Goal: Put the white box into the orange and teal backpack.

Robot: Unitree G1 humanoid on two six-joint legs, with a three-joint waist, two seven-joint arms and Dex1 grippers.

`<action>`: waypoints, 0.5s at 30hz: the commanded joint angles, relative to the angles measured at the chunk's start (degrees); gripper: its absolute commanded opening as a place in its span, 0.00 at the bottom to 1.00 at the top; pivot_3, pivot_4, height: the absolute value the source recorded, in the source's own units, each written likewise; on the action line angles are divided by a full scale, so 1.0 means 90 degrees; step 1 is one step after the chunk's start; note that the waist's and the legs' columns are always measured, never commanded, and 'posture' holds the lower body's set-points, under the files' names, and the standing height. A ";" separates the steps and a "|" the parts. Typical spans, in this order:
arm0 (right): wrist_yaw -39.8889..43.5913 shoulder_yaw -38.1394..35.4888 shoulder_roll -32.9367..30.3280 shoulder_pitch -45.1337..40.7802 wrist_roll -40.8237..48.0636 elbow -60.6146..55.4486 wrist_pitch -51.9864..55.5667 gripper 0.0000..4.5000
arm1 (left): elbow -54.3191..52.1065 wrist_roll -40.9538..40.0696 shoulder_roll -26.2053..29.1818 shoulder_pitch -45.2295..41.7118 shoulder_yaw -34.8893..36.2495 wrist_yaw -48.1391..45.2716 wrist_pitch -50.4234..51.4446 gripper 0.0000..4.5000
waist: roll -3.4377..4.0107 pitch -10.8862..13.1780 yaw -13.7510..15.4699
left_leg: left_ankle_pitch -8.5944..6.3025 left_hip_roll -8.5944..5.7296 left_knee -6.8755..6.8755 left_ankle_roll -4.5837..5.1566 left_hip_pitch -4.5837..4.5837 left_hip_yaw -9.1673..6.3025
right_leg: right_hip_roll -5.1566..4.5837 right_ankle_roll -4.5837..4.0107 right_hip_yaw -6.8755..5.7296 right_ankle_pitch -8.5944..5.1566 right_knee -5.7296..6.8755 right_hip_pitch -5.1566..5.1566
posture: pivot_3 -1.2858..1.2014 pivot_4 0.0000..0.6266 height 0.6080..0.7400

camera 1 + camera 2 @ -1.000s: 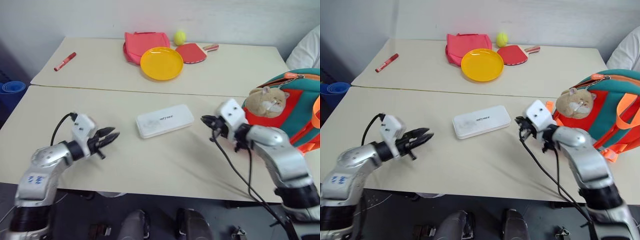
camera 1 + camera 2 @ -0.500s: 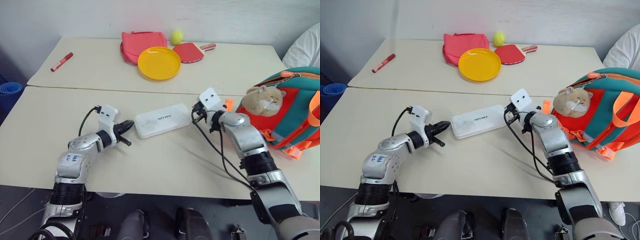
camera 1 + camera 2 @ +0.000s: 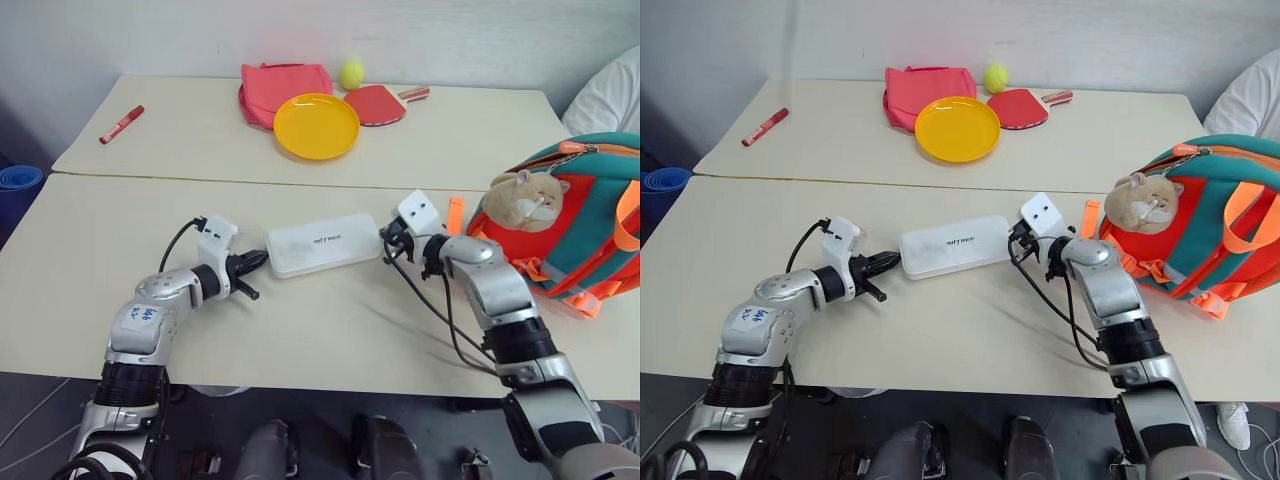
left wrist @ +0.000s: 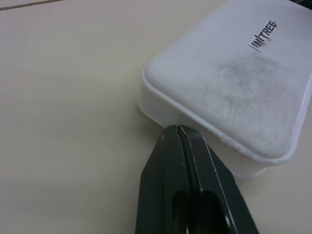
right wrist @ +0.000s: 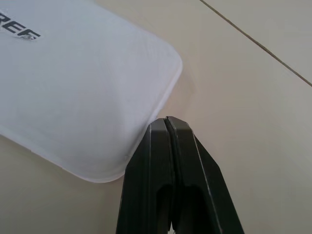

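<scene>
Two closed hands, left hand (image 3: 260, 259) and right hand (image 3: 384, 232), press white box (image 3: 323, 243) ends.

White box (image 3: 322, 244) with dark lettering; backpack (image 3: 585, 225) teal, orange-red panel, orange straps, tan plush; yellow plate (image 3: 316, 125); red paddle (image 3: 374, 104); pink-red cloth bag (image 3: 272, 84); yellow-green ball (image 3: 351, 73); beige tabletop (image 3: 120, 230).

I seem to stand in a plain test room: two bare cream tables (image 3: 300, 330) pushed together against a blank white wall (image 3: 300, 30), scattered with unrelated props like a plate (image 3: 316, 126) and paddle (image 3: 380, 104).
</scene>
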 commanded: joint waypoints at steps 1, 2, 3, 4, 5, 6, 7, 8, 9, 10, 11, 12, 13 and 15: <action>0.0669 0.0089 -0.0078 0.0493 0.0624 -0.1163 0.0262 0.00 | -0.0566 -0.0218 0.0112 0.0211 -0.0147 -0.0503 -0.0125 0.01 | 0.0000 0.0000 0.0001 | 0.0000 0.0000 0.0000 0.0000 -0.0002 -0.0001 | 0.0000 0.0000 0.0002 0.0000 -0.0002 0.0000 | 0.52 0.24 1.00; 0.0758 0.0098 -0.0161 0.0656 0.0683 -0.1389 0.0364 0.00 | -0.0659 -0.0240 0.0164 0.0296 -0.0157 -0.0592 -0.0123 0.01 | 0.0000 0.0000 0.0001 | -0.0001 0.0002 0.0000 -0.0001 -0.0002 -0.0003 | 0.0000 0.0000 0.0002 0.0000 -0.0004 0.0000 | 0.52 0.24 1.00; 0.0836 0.0110 -0.0249 0.0818 0.0727 -0.1606 0.0427 0.00 | -0.0755 -0.0254 0.0218 0.0383 -0.0172 -0.0686 -0.0127 0.01 | 0.0000 0.0000 0.0002 | -0.0001 0.0002 0.0000 -0.0002 -0.0002 -0.0002 | -0.0002 0.0000 0.0004 0.0000 -0.0003 0.0000 | 0.52 0.24 1.00; 0.0910 0.0101 -0.0358 0.1025 0.0812 -0.1900 0.0576 0.00 | -0.0891 -0.0308 0.0287 0.0504 -0.0182 -0.0844 -0.0156 0.01 | 0.0000 0.0000 0.0002 | -0.0001 0.0002 0.0000 -0.0001 -0.0001 -0.0002 | -0.0003 0.0000 0.0004 0.0000 -0.0003 0.0000 | 0.52 0.24 1.00; 0.0964 0.0070 -0.0452 0.1214 0.0913 -0.2192 0.0732 0.00 | -0.1037 -0.0393 0.0340 0.0631 -0.0167 -0.0999 -0.0175 0.01 | 0.0000 0.0000 0.0003 | -0.0001 0.0002 0.0000 -0.0002 -0.0001 -0.0002 | -0.0005 0.0000 0.0004 0.0000 -0.0003 0.0000 | 0.52 0.24 1.00; 0.1001 0.0040 -0.0529 0.1365 0.0999 -0.2438 0.0864 0.00 | -0.1169 -0.0437 0.0395 0.0744 -0.0152 -0.1111 -0.0200 0.01 | 0.0000 0.0000 0.0005 | -0.0002 0.0003 0.0000 -0.0002 0.0000 -0.0003 | -0.0012 0.0000 0.0007 0.0000 -0.0003 0.0000 | 0.52 0.24 1.00; 0.1034 -0.0003 -0.0620 0.1530 0.1094 -0.2706 0.1008 0.00 | -0.1299 -0.0472 0.0477 0.0873 -0.0136 -0.1237 -0.0211 0.01 | 0.0000 0.0000 0.0006 | -0.0002 0.0004 0.0000 -0.0003 -0.0001 -0.0003 | -0.0018 0.0000 0.0008 0.0000 -0.0003 -0.0001 | 0.52 0.24 1.00; 0.1046 -0.0043 -0.0693 0.1659 0.1161 -0.2918 0.1120 0.00 | -0.1403 -0.0472 0.0563 0.0985 -0.0127 -0.1325 -0.0211 0.01 | 0.0000 0.0000 0.0007 | -0.0003 0.0006 0.0000 -0.0004 -0.0001 -0.0003 | -0.0022 0.0000 0.0009 0.0000 -0.0006 -0.0001 | 0.52 0.24 1.00; 0.1087 -0.0125 -0.0814 0.1846 0.1273 -0.3197 0.1268 0.00 | -0.1503 -0.0510 0.0669 0.1123 -0.0096 -0.1435 -0.0188 0.01 | 0.0000 0.0000 0.0008 | -0.0003 0.0006 0.0000 -0.0005 -0.0001 -0.0004 | -0.0027 -0.0001 0.0009 0.0000 -0.0005 -0.0001 | 0.52 0.24 1.00; 0.1124 -0.0221 -0.0931 0.2029 0.1387 -0.3462 0.1412 0.00 | -0.1601 -0.0579 0.0745 0.1257 -0.0025 -0.1511 -0.0138 0.01 | 0.0000 0.0000 0.0010 | -0.0003 0.0006 0.0000 -0.0005 -0.0001 -0.0005 | -0.0029 -0.0001 0.0009 -0.0001 -0.0005 -0.0001 | 0.52 0.24 1.00; 0.1140 -0.0328 -0.1046 0.2197 0.1477 -0.3682 0.1536 0.00 | -0.1691 -0.0645 0.0797 0.1372 0.0058 -0.1567 -0.0117 0.01 | 0.0000 0.0000 0.0012 | -0.0004 0.0006 0.0000 -0.0006 0.0000 -0.0006 | -0.0033 -0.0002 0.0008 -0.0001 -0.0006 -0.0002 | 0.52 0.24 1.00; 0.1174 -0.0460 -0.1191 0.2392 0.1575 -0.3910 0.1662 0.00 | -0.1805 -0.0742 0.0856 0.1492 0.0154 -0.1639 -0.0088 0.01 | 0.0000 0.0000 0.0016 | -0.0006 0.0007 -0.0001 -0.0008 -0.0002 -0.0007 | -0.0035 -0.0003 0.0008 -0.0002 -0.0007 -0.0004 | 0.52 0.24 1.00; 0.1202 -0.0611 -0.1334 0.2598 0.1665 -0.4122 0.1762 0.00 | -0.1925 -0.0836 0.0919 0.1607 0.0254 -0.1703 -0.0061 0.01 | 0.0000 0.0000 0.0019 | -0.0010 0.0007 -0.0004 -0.0007 -0.0002 -0.0008 | -0.0038 -0.0004 0.0008 -0.0002 -0.0007 -0.0004 | 0.52 0.24 1.00; 0.1207 -0.0893 -0.1532 0.2939 0.1859 -0.4445 0.1961 0.00 | -0.2086 -0.0964 0.1034 0.1784 0.0401 -0.1796 -0.0018 0.01 | 0.0000 0.0000 0.0029 | -0.0017 0.0007 -0.0004 -0.0002 -0.0004 -0.0009 | -0.0043 -0.0005 0.0007 -0.0003 -0.0012 -0.0005 | 0.52 0.24 1.00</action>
